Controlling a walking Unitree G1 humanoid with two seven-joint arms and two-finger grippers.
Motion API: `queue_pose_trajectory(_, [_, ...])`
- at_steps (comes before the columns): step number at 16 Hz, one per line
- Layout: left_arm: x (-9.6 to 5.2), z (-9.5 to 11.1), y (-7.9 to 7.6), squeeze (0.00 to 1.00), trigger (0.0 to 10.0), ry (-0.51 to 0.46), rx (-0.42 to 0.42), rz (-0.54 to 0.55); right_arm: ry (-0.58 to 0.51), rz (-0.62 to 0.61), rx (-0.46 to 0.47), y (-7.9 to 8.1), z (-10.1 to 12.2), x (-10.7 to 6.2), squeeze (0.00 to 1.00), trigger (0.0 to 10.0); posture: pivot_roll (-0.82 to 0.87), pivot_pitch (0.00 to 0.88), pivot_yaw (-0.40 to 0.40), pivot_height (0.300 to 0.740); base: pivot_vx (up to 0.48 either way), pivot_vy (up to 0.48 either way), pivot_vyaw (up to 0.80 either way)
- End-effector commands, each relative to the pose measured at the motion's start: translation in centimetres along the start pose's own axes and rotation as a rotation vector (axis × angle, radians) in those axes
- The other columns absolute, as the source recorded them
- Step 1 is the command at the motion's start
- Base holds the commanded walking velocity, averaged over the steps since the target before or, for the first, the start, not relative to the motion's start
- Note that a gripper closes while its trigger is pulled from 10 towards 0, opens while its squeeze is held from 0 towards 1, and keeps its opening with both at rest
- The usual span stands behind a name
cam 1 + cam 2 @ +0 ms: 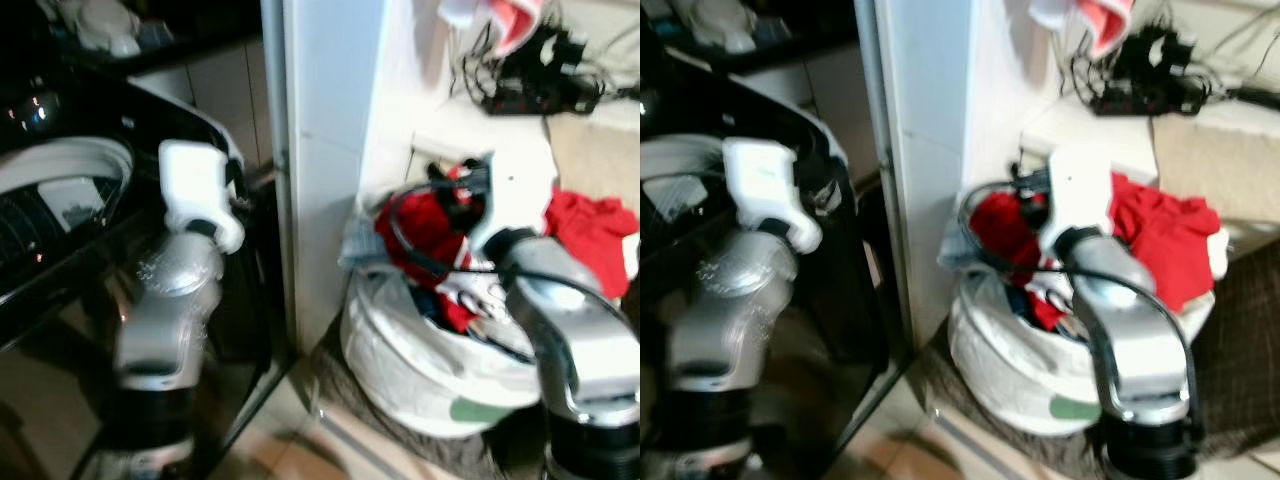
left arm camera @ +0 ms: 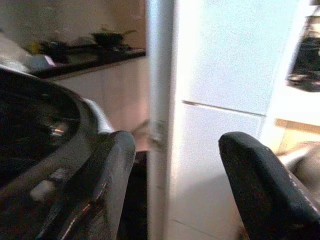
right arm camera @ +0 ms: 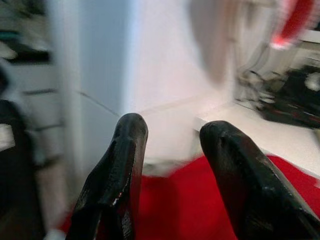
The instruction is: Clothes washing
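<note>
Head views – basket: a white laundry basket [image 1: 420, 375] stood on the brown cloth just right of the white pillar [image 1: 325, 150], heaped with red clothes [image 1: 1160, 235].
Head views – washer: the black washing machine [image 1: 60, 200] stood left of the pillar.
Left wrist view – left gripper [image 2: 175, 165]: fingers spread wide, empty, before the pillar.
Right wrist view – right gripper [image 3: 170, 145]: fingers parted, empty, above the red clothes.
</note>
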State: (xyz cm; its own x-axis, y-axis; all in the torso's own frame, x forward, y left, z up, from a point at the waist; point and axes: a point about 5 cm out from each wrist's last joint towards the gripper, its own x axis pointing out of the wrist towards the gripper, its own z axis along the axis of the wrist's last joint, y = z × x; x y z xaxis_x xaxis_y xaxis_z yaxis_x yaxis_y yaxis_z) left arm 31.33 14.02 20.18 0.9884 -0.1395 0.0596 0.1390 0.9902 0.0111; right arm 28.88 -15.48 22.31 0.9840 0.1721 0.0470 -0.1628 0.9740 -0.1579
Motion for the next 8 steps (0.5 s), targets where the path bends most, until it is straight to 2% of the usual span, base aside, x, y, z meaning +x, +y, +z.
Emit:
queue_pose_trajectory(1, [-0.3,0.5,1.0,0.0,10.0,-0.016,0.016,0.017,-0.004,0.031,0.017,0.3,0.2,0.1,0.0,10.0,-0.07,0.0,-0.023,0.74,0.0,0.0,0.0])
queue_pose_trajectory(2, [-0.3,0.4,1.1,0.0,10.0,-0.008,0.058,0.015,0.013,0.028,0.021,0.2,0.1,0.2,0.87,10.0,-0.07,0.0,-0.023,0.74,0.0,0.0,0.0])
queue_pose_trajectory(3, [-0.3,0.3,1.1,0.0,10.0,-0.008,0.106,0.001,0.052,0.011,0.024,-0.2,-0.2,0.4,1.0,10.0,-0.07,0.0,-0.022,0.74,0.0,0.0,0.0])
queue_pose_trajectory(8, [-0.1,0.8,0.7,0.0,10.0,-0.041,0.179,-0.055,0.176,-0.081,-0.001,-2.8,-0.8,0.8,1.0,10.0,-0.07,0.0,-0.02,0.74,0.0,0.0,0.0])
